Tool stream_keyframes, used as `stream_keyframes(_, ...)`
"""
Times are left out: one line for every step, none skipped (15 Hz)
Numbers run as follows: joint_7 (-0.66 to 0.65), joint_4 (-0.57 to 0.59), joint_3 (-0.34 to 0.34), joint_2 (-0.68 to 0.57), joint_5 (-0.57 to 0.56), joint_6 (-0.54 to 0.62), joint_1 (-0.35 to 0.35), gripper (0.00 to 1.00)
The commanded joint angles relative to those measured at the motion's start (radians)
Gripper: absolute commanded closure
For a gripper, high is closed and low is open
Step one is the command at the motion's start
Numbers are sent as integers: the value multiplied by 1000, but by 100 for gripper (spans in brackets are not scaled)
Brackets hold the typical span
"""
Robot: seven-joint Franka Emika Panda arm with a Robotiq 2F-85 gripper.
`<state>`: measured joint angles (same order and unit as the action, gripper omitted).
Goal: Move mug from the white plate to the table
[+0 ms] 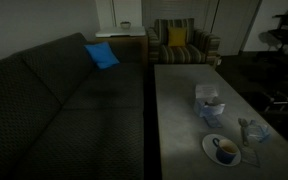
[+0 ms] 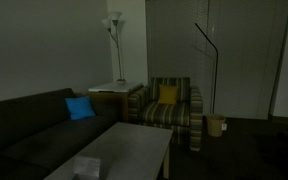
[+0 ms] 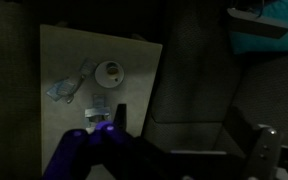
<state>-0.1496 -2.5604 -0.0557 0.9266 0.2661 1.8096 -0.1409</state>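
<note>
In an exterior view the mug (image 1: 225, 151) stands upright on the white plate (image 1: 208, 150) at the near right end of the grey counter (image 1: 174, 110). Just beyond the plate, towards the right edge, is a clear bluish plastic wrapper (image 1: 252, 130), and farther along lies a pale boxy object (image 1: 208, 103). A dark patterned sofa (image 1: 54, 100) runs along the counter's left side, with a blue cushion (image 1: 102, 55) at its far end. At the far end of the room stands a striped armchair (image 1: 181, 45) holding a yellow cushion (image 1: 176, 37). In the wrist view the claw (image 3: 112, 128) hangs well above the counter, apart from the mug; it is spread wide open.
</note>
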Motion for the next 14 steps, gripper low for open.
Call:
stream_keyframes(14,4,-15,0,14,-8,23,0)
stream_keyframes(19,-3,-19,-3,1,11,29,0)
stream_keyframes(23,-3,-19,-10,-5,15,32,0)
stream_keyframes(36,-2,-13,-28,-2,20,28,0)
stream_keyframes(40,-4,-12,-39,3,29,28,0)
stream_keyframes(43,-9,-18,-55,1,43,27,0)
stream_keyframes(44,-5,-19,-57,-8,32,30,0)
stream_keyframes(44,-4,-21,-66,-17,31,33,0)
stream_keyframes(52,-3,-21,-74,-24,28,31,0)
stream_keyframes(58,1,-21,-84,-32,21,29,0)
stream_keyframes(58,1,-24,-89,-43,22,33,0)
stream_keyframes(61,1,-25,-94,-53,25,33,0)
stream_keyframes(63,2,-27,-98,-63,27,33,0)
stream_keyframes(62,1,-26,-101,-68,24,32,0)
